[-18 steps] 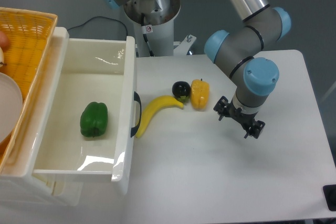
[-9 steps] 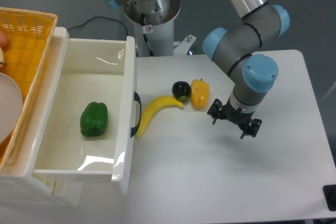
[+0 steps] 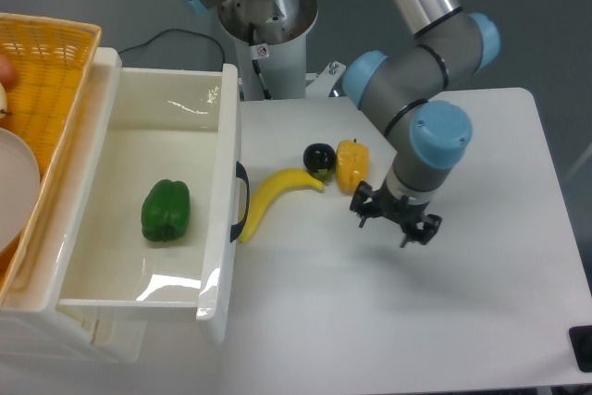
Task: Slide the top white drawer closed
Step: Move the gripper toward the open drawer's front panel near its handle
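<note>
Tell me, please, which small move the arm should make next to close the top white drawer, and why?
Probably move the pincer further left, toward the ridged front of the top white drawer. The drawer stands wide open with a green pepper inside, and the pincer hangs apart from it, right of the banana. The banana lies against the black handle, so approaching below it seems safer.

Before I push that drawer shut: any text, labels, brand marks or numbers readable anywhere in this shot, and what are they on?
No readable text anywhere.
Small round red-and-white sticker on the robot base column: too small to read.
Top white drawer, gripper, banana: no markings visible.
</note>
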